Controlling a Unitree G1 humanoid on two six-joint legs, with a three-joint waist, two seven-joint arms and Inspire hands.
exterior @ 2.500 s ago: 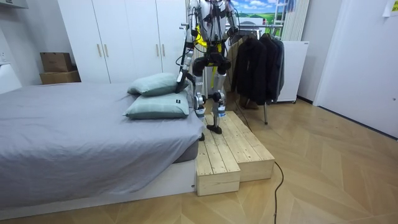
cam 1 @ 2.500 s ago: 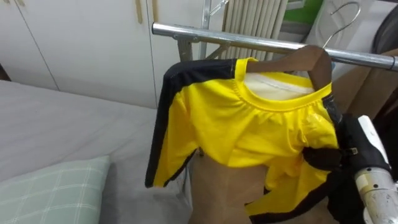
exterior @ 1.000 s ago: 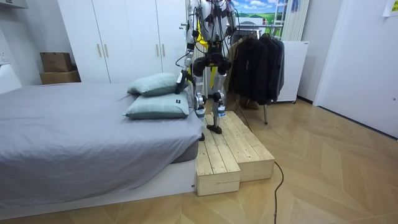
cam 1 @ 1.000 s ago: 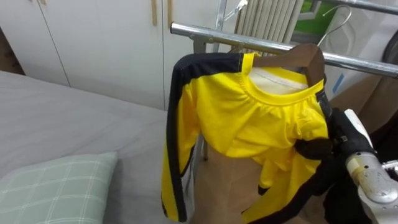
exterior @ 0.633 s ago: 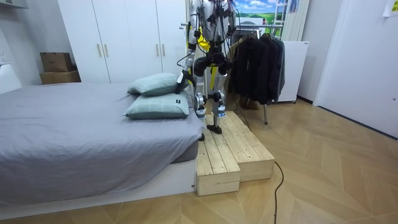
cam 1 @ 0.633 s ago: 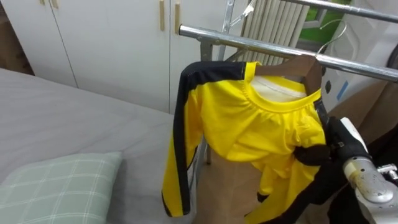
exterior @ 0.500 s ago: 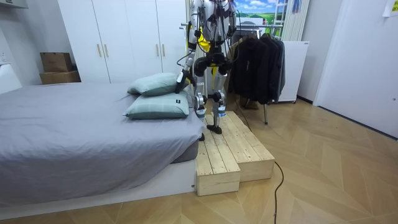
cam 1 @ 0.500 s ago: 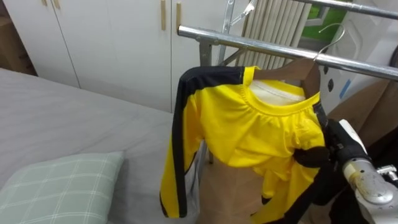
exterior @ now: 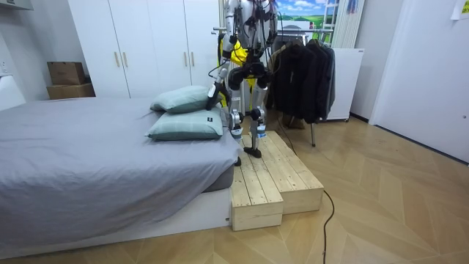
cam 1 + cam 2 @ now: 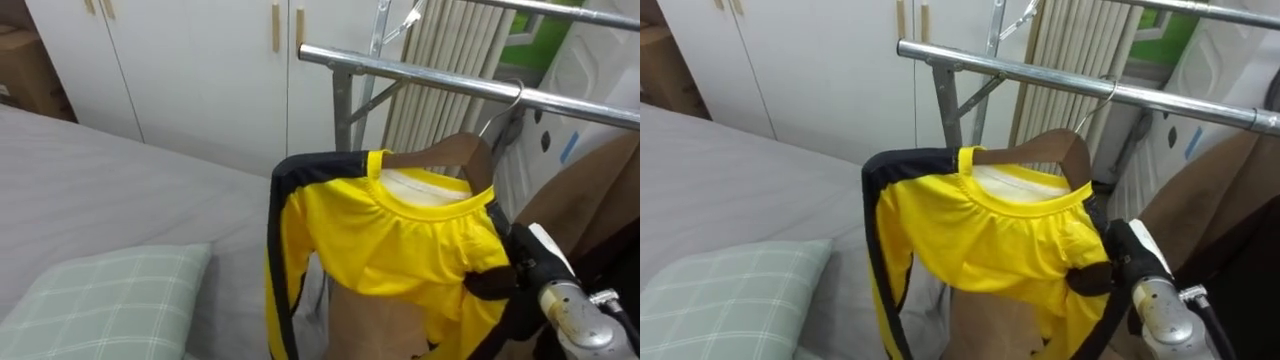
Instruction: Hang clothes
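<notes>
The robot's right hand [image 10: 530, 262] came in from the lower right, its dark fingers [image 10: 488, 284] curled tight on a bunch of cloth at the near shoulder of a yellow shirt [image 10: 390, 250] with black trim. The rest of the shirt spread away from the fingers to their left, one black-edged sleeve hanging down at the far side. Just above the fingers the shirt's collar sat on a wooden hanger [image 10: 455, 155], and its wire hook [image 10: 503, 103] rose across the front of a metal clothes rail [image 10: 420, 72] to its top edge. Whether the hook was over the rail could not be told. To the right of the fingers hung a brown garment [image 10: 585, 190].

Well left of the fingers lay a pale checked pillow [image 10: 100, 300] on a grey bed [image 10: 100, 180]. Beyond the rail stood a white wardrobe [image 10: 190, 60] with its doors shut, a cardboard box [image 10: 30, 65] beside it, its inside hidden.

In the room view the robot stood on a wooden platform [image 9: 271, 172] between the bed and the rail. Its left hand [image 9: 212, 93] hung low at its side, too small to read.
</notes>
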